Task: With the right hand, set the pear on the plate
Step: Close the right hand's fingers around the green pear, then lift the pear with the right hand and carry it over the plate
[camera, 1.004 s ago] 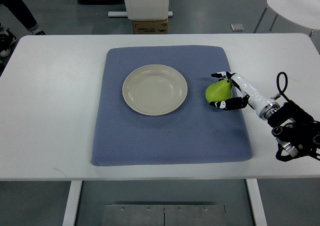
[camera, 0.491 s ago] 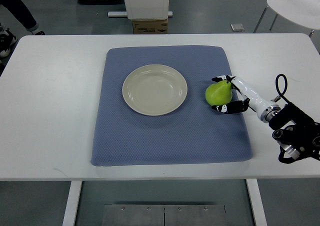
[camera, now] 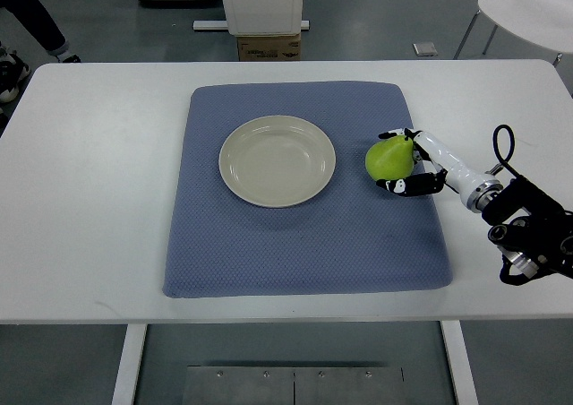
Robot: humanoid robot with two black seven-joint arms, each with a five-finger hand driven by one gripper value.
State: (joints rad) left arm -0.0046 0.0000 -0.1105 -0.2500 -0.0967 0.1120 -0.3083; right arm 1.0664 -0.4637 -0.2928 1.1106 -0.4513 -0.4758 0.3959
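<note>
A green pear (camera: 389,159) is at the right side of the blue mat (camera: 304,235), just right of the cream plate (camera: 277,160). My right hand (camera: 400,160) comes in from the right edge, and its black-tipped fingers (camera: 399,186) are curled around the pear from the right, one above it and others below. The plate holds nothing and lies at the mat's middle. The left arm does not show.
The mat lies on a white table (camera: 89,181). A white chair (camera: 528,11) stands beyond the far right corner. A cardboard box (camera: 269,45) and a white base stand behind the table. A person's leg (camera: 31,15) shows at top left.
The right hand closed in on the pear and shifted it slightly up and to the left; the forearm moved up a little.
</note>
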